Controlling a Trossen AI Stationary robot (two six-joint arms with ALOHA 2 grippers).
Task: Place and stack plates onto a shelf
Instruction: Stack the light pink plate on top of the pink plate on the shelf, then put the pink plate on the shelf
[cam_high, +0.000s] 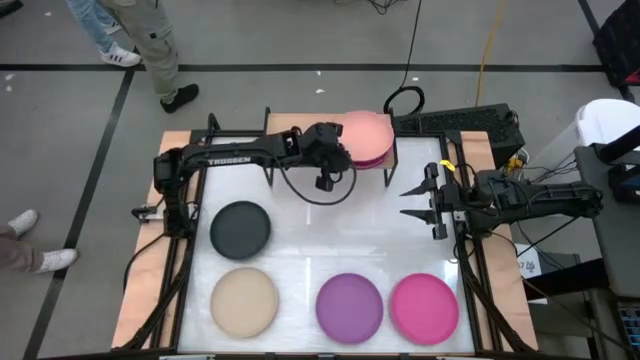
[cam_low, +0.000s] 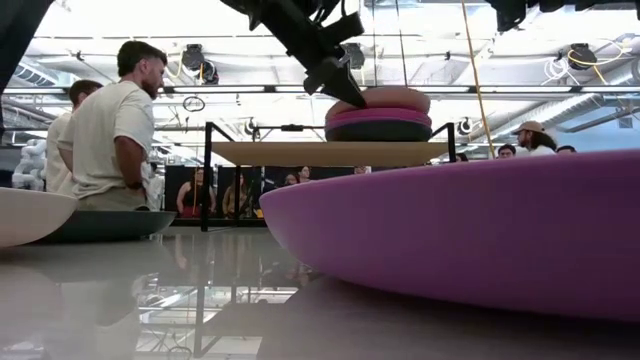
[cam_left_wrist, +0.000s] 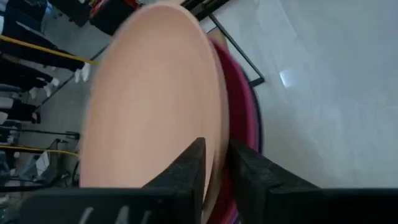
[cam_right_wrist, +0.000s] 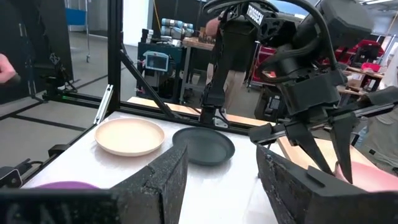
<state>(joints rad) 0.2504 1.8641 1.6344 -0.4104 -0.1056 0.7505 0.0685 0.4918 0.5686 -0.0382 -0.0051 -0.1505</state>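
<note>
High view: left pincer (cam_high: 345, 152) is pinching the salmon pink plate (cam_high: 365, 133) atop the shelf (cam_low: 330, 152) stack; right pincer (cam_high: 413, 200) is waiting partly open.

Tabletop (cam_high: 330, 240), white, glossy: carries one black-grey plate (cam_high: 240, 227), one beige plate (cam_high: 245, 301), one purple plate (cam_high: 349, 305), one magenta plate (cam_high: 424, 308), and the shelf (cam_low: 330, 152), which bears a plate stack topped salmon pink (cam_high: 362, 134).

High: straight down over shelf (cam_high: 330, 140)
Low: table-level, facing shelf (cam_low: 330, 152)
Left wrist: close on shelf stack
Right wrist: level, sideways across table
Shared: shelf, high/low
</note>
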